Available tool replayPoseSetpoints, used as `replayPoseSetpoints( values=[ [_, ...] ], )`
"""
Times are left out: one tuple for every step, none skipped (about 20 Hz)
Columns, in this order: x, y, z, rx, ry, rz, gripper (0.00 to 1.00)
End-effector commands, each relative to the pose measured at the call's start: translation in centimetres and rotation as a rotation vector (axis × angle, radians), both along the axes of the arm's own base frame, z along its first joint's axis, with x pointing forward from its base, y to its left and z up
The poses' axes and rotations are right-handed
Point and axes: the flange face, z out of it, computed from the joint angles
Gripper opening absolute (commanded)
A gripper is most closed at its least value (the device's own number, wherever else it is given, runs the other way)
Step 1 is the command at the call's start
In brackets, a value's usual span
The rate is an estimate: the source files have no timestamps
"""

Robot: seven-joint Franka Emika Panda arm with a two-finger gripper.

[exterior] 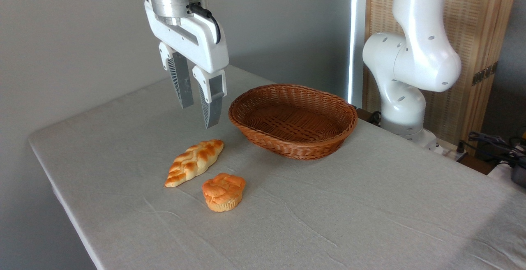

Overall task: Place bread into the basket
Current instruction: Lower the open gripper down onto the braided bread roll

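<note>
The gripper (198, 117) hangs in the air over the far left part of the table, its two ribbed grey fingers (181, 81) pointing down with a wide gap between them and nothing held, so it stands open and empty. It is well above the cloth, up and a little beyond the bread, and just left of the basket's rim.

The table (370, 204) is the biggest thing here, draped in a pale grey cloth with soft creases, and it runs from the near right corner to the far left. Behind it on the right rises the white robot arm (415, 60), its base joints standing at the table's far edge in front of a wooden slatted screen (485, 35).

The basket (292, 120), oval reddish-brown wicker with flared sides, sits toward the far middle of the table with nothing inside it.

The bread (194, 162), a braided golden loaf with pointed ends, lies flat on the cloth to the left of the basket and nearer to me, set on a slant and well apart from the basket.

Just near and right of the loaf sits a round orange muffin-shaped bun (223, 192), close to it but not touching.
</note>
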Motion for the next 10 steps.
replayPoseSetpoints(
  values=[
    [-0.4,-0.6,-0.5,-0.011,-0.022,-0.001,1.0],
    [-0.4,-0.7,-0.5,-0.012,-0.021,-0.002,1.0],
    [-0.5,-1.2,-0.7,-0.02,-0.017,-0.008,1.0],
    [-0.5,-1.5,-0.8,-0.031,-0.012,-0.01,1.0],
    [-0.5,-1.6,-0.9,-0.042,-0.011,-0.008,1.0],
    [-0.6,-1.8,-1.2,-0.052,-0.01,-0.004,1.0],
    [-0.5,-1.9,-1.5,-0.063,-0.012,0.004,1.0],
    [-0.5,-2.5,-1.5,-0.068,-0.015,0.021,1.0],
    [-0.3,-3.3,-1.6,-0.07,-0.028,0.042,1.0],
    [-0.1,-3.7,-2.0,-0.076,-0.045,0.073,1.0]
  ],
)
